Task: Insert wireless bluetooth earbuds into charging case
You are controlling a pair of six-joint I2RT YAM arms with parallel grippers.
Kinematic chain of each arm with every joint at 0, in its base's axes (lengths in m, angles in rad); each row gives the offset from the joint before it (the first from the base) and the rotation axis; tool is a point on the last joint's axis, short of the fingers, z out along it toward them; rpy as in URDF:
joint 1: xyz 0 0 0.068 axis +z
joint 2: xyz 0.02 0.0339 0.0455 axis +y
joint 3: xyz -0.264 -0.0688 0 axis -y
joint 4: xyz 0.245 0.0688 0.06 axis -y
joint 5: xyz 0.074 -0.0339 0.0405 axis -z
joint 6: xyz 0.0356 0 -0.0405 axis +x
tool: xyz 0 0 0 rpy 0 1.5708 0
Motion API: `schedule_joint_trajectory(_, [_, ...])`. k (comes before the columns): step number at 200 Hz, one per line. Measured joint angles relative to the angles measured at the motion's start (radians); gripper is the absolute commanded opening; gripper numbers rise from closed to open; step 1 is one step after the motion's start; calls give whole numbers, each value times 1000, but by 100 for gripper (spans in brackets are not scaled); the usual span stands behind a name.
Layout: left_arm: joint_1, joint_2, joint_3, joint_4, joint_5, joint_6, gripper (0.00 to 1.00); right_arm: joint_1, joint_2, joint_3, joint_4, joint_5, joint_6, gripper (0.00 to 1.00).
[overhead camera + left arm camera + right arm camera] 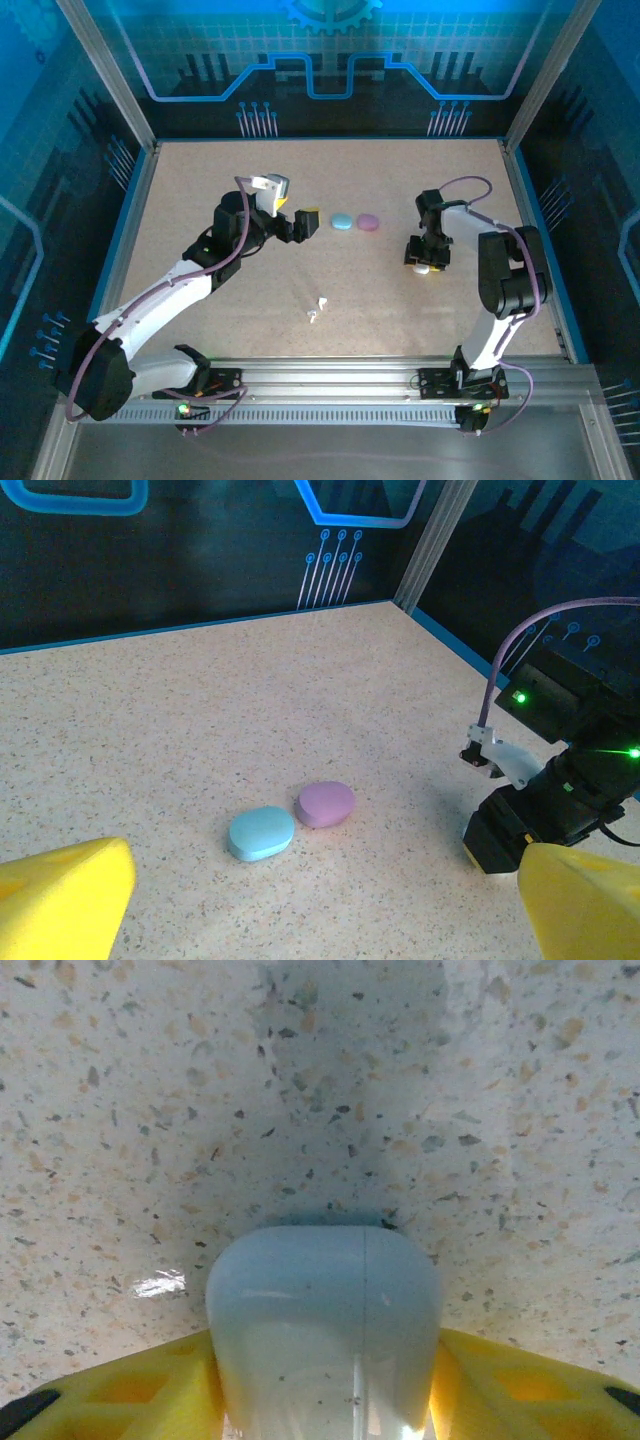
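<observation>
Speckled beige desk (400,320) fills the floor of a blue-lit enclosure, with both arms bolted to a metal rail (330,375) along its near edge. Just beyond the rail, about mid-desk, lie two tiny white earbuds (318,308), close together on the bare surface and well apart from every case and from both arms.

Further in on the right, the right arm (505,280) folds back and points its jaws straight down. From its wrist camera, the yellow fingers (150,1390) press against both sides of a white case (325,1330), so the jaws are closed on it about halfway. The case looks shut, and it seems to sit on the desk.

On the left, the left arm (170,290) reaches towards the middle. Its jaws stand spread as wide as they go, and nothing is between them. Just past them a light blue case (261,833) and a pink-purple case (325,803) lie side by side, both shut, so close I cannot tell whether they touch. Behind everything stands the dark back wall (330,60) with its glowing blue lines.
</observation>
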Motion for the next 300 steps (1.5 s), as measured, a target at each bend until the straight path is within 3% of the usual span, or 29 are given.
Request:
schedule_joint_trajectory(38, [1, 4, 0, 4, -28, -32, 99, 3, 2, 6, -6, 7, 5, 43])
schedule_joint_trajectory(84, [30, 9, 12, -1, -19, -77, 99, 74, -69, 7, 24, 16, -67, 41])
schedule_joint_trajectory(123, [86, 31, 41, 3, 101, -130, 90, 219, -338, 7, 151, -29, -238, 43])
schedule_joint_trajectory(158, [93, 71, 78, 19, 249, -177, 80, 354, -515, 7, 288, -71, -488, 42])
schedule_joint_trajectory(219, [92, 147, 148, 45, 480, -231, 74, 474, -574, -31, 437, -117, -809, 43])
schedule_joint_trajectory(300, [29, 187, 219, -14, 575, -192, 69, 483, -574, -31, 480, -127, -891, 45])
